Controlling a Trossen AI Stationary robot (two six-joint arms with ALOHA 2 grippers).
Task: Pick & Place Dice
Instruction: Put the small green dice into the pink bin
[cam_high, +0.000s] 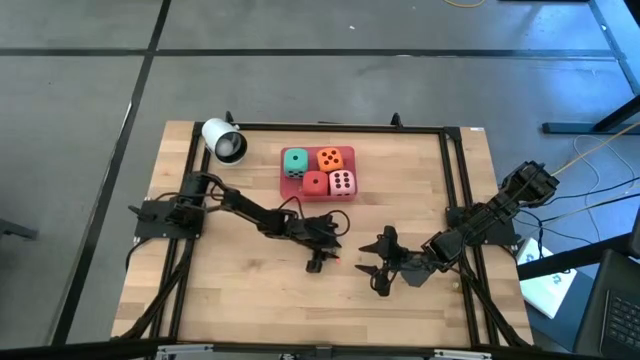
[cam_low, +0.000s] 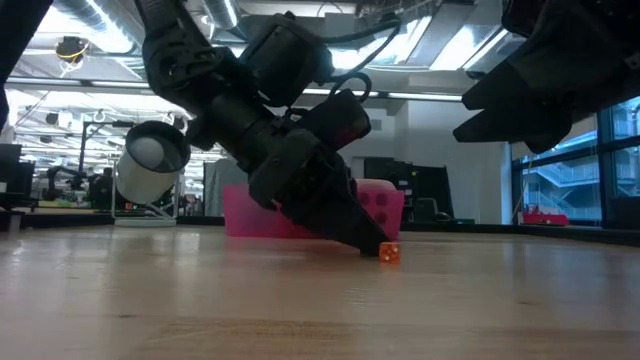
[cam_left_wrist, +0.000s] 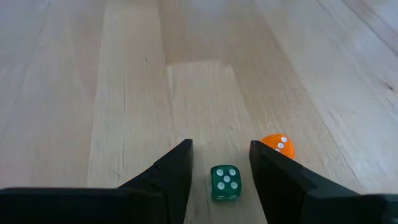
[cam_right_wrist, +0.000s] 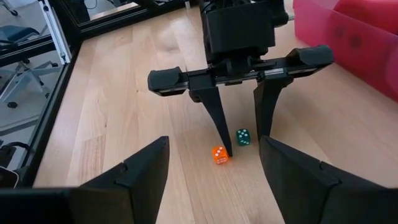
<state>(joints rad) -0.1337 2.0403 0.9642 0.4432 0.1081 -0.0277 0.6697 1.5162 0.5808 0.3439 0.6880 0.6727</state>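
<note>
two small dice show in wrist views: green die (cam_left_wrist: 224, 182) between the open left gripper (cam_right_wrist: 241, 144) fingers, orange die (cam_right_wrist: 219, 155) just outside; right gripper (cam_high: 378, 268) open, at the table's 5 o'clock.

A lab or workshop: exposed ceiling ducts (cam_low: 90, 25), equipment benches (cam_low: 50, 185), large windows (cam_low: 560, 180).

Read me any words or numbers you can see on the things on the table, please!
No printed word, label, brand or number can be read anywhere.
Only dots: the small dark green plastic die shows five white dots on top.
The small orange plastic die shows white dots, but its face is partly hidden, so no count.
The four big soft dice have dark dots.
</note>
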